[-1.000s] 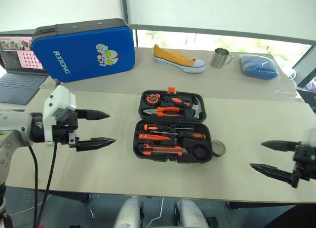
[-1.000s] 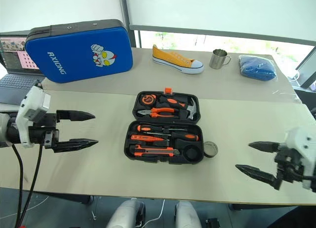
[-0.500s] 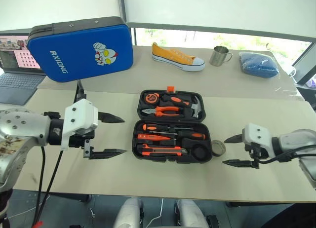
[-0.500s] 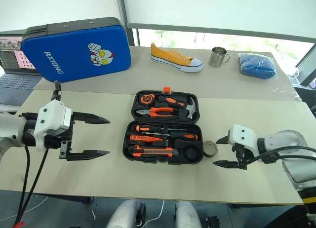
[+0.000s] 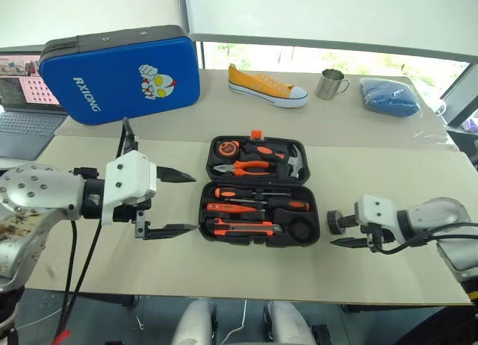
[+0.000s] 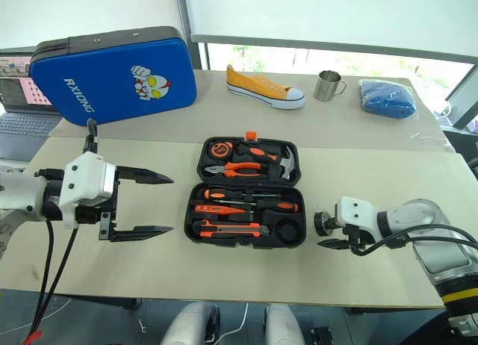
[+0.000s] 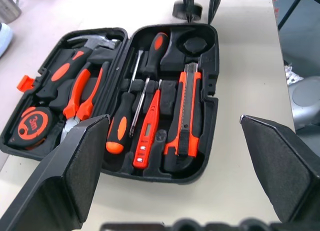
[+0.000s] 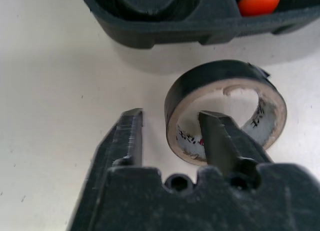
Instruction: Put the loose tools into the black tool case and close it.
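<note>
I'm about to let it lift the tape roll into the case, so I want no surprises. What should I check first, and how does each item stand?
1. Right gripper straddles the tape roll wall, one finger inside the ring, one outside: ok.
2. Fingers clamped on the wall: not ok, a gap shows at the outer finger.
3. Round slot in the black tool case free: ok.
4. Screwdrivers, tester pen, utility knife seated: ok.
5. Left gripper open, beside the case, clear of it: ok.

Open black tool case on table, tools slotted inside. Left gripper beside it, fingers spread. Right gripper at tape roll.
</note>
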Tool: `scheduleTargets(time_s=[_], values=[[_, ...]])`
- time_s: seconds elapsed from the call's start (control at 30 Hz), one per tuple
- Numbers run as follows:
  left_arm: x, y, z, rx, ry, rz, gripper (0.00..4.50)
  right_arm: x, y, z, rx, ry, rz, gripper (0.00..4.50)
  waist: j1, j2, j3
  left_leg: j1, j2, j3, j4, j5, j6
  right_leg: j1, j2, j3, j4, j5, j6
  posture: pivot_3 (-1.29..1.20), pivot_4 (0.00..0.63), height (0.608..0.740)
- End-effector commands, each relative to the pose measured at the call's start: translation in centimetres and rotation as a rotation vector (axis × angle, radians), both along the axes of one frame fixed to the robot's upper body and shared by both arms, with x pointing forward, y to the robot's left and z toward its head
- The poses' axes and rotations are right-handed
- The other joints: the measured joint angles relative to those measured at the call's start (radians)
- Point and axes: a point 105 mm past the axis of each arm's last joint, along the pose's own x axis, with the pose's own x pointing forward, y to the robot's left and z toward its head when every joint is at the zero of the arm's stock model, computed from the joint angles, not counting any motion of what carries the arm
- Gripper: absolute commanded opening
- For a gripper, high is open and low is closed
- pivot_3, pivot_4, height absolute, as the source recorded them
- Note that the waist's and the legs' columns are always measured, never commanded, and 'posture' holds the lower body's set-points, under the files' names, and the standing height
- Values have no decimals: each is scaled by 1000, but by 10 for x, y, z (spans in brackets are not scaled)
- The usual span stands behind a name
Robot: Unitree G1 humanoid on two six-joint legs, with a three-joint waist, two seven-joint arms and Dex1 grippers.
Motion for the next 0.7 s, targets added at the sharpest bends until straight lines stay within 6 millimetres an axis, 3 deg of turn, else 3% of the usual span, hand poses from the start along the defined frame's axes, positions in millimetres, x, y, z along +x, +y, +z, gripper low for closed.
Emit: scheduleTargets(time_s=[0.03,0.07,0.27,0.33,0.43,0.57,0.7], values=[[-2,-5,6,-1,-43,-27,4500,3,1,12,4,-58,24,421,0,0,0,0,0,0,0,0,0,0,0,0,0,0,0,0,150,739],[-3,-5,6,-2,-44,-30,4500,2,1,14,7,-62,27,44,0,0,0,0,0,0,0,0,0,0,0,0,0,0,0,0,150,739],[-2,-8,6,-9,-45,-38,4500,-8,2,46,57,-69,69,13,0,1,0,0,0,0,0,0,0,0,0,0,0,0,0,0,150,739],[-2,-8,5,-10,-44,-39,4500,-11,12,62,97,-73,99,13,-1,1,0,0,0,0,0,0,0,0,0,0,1,0,0,0,150,739],[-3,-9,3,-9,-42,-42,4500,-18,43,81,177,-77,185,13,-6,1,0,1,1,0,0,0,0,0,1,0,1,0,0,0,150,739],[-5,-11,4,-15,-38,-56,4500,-25,71,71,131,-80,300,13,-2,1,1,1,1,-1,0,0,0,0,1,0,1,0,-1,0,150,739],[-5,-13,5,-17,-42,-64,4500,-21,83,53,59,-75,323,13,7,0,1,0,0,0,0,0,0,0,-1,0,1,0,0,0,150,739]])
